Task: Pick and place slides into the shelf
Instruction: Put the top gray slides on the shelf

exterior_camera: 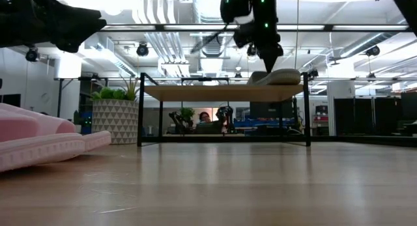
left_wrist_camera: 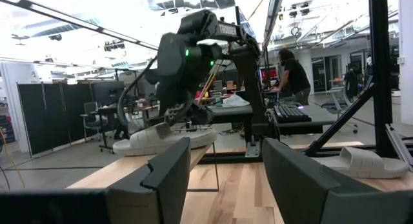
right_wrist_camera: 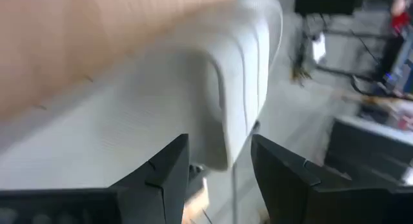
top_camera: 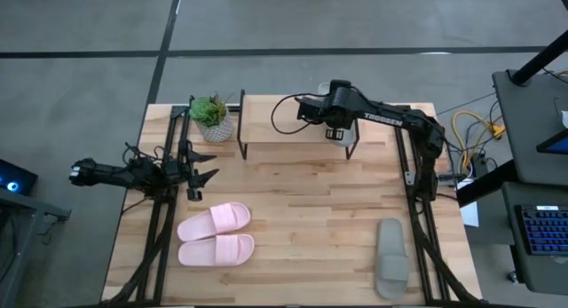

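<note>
Nearest the front edge of the tabletop (top_camera: 311, 228) lie three slides: the pale pink pair (top_camera: 216, 235) side by side at the front left, soles down and straps up, and a single grey-beige slide (top_camera: 391, 256) at the front right, lying lengthwise and well apart from the pink ones. In the low view the pink pair (exterior_camera: 39, 138) fills the near left. Farther back on the left side, the left tool (top_camera: 197, 172) hangs near the tabletop's left edge, its fingers (left_wrist_camera: 169, 172) spread apart with nothing between them. It is behind the pink pair and in front of a small potted plant (top_camera: 212, 118) that stands in the back left corner. Along the back of the tabletop stands the shelf (top_camera: 284, 117), its wooden top carried on thin black legs. The right arm reaches across from the right side to the shelf's right end, where the right tool (top_camera: 337, 130) sits just over the second grey-beige slide (exterior_camera: 279, 77), which rests on the shelf's plank top near its right end. In the right wrist view the dark fingers (right_wrist_camera: 164, 169) stand parted on either side of the slide's pale strap (right_wrist_camera: 242, 88); whether they press on it I cannot tell. Beyond the tabletop, a person (left_wrist_camera: 293, 72) stands at a desk in the room.
</note>
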### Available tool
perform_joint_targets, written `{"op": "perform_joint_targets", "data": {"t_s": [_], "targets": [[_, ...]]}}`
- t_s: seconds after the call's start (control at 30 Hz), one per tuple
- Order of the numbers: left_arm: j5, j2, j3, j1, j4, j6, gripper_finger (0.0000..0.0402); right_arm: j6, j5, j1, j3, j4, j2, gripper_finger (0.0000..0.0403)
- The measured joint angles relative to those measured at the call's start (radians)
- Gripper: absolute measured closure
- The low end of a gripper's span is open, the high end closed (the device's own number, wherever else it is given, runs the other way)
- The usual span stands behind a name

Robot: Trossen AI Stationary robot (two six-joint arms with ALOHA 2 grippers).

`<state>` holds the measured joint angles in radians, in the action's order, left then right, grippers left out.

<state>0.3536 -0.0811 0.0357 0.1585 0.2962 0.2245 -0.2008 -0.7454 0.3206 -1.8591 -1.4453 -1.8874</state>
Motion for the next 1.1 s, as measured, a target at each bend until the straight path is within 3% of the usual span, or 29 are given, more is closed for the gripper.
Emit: {"op": "perform_joint_targets", "data": {"t_s": [0.33, 0.67, 0.77, 1.1], "targets": [[0.000, 0.000, 0.000, 0.000, 0.000, 0.000, 0.0222, -0.271, 0.256, 0.000, 0.032, 0.314, 0.136, 0.0244], [0.025, -0.003, -0.002, 0.000, -0.010, 0.000, 0.0222, -0.447, 0.233, 0.042, 0.173, 0.362, 0.143, 0.0244], [0.030, -0.003, -0.003, 0.000, -0.021, 0.000, 0.0222, -0.464, 0.184, 0.057, 0.201, 0.389, 0.143, 0.0250], [0.030, -0.003, -0.003, 0.000, -0.022, 0.000, 0.0222, -0.445, 0.168, 0.114, 0.242, 0.417, 0.144, 0.0273]]}}
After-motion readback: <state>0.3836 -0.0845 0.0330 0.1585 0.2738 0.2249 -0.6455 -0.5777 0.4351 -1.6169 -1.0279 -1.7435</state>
